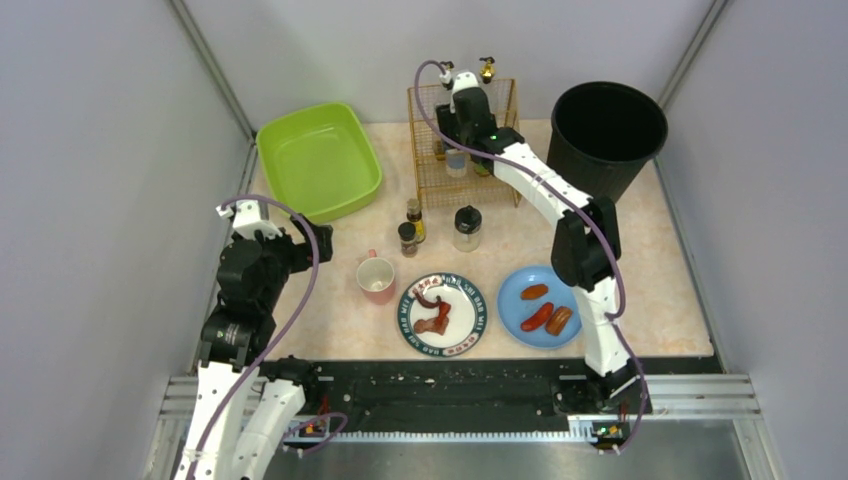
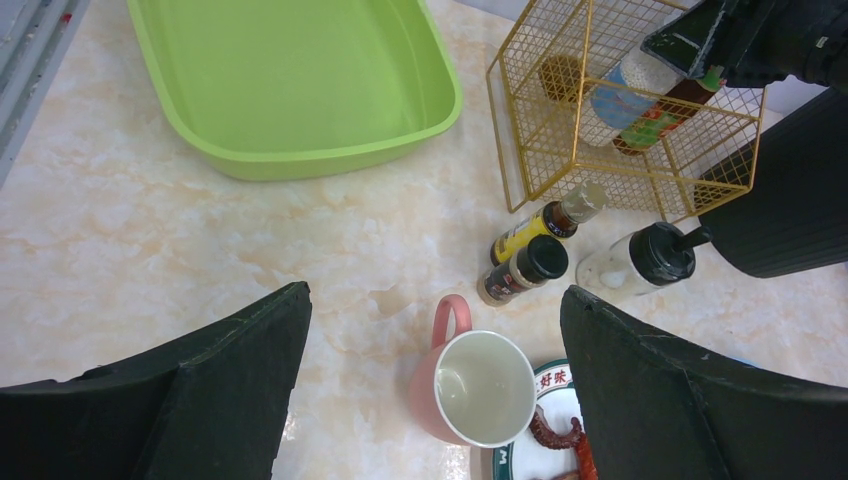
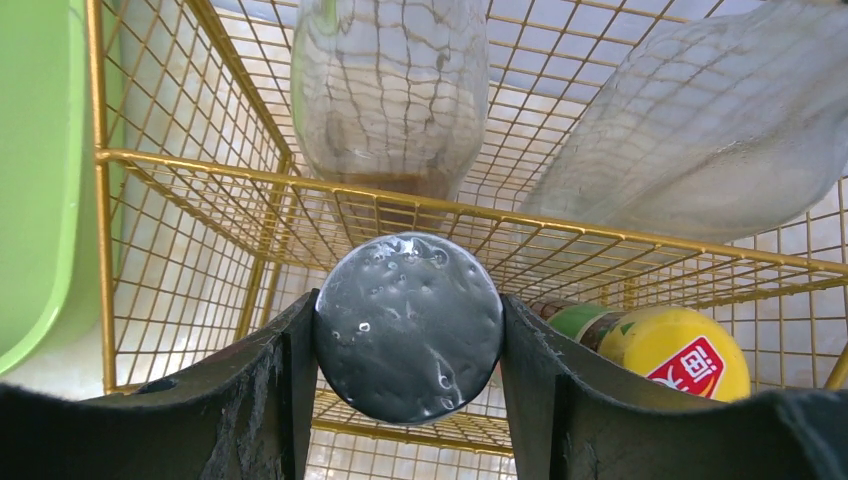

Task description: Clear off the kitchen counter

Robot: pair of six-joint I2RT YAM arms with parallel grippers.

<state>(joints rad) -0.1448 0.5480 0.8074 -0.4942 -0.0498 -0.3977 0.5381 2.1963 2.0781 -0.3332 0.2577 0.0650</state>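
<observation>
The top view looks steeply down from high on the near side, taking in the whole counter (image 1: 330,312), with the wire basket (image 1: 425,150) at the middle of the far edge. The left wrist view hangs lower, nearer than the basket (image 2: 560,130) and to its left, facing it obliquely. The right wrist view sits right against the basket (image 3: 200,167), looking through its wires. All three views share the basket; the first two also share the green tub (image 1: 320,160) and the mug (image 1: 376,278).
</observation>
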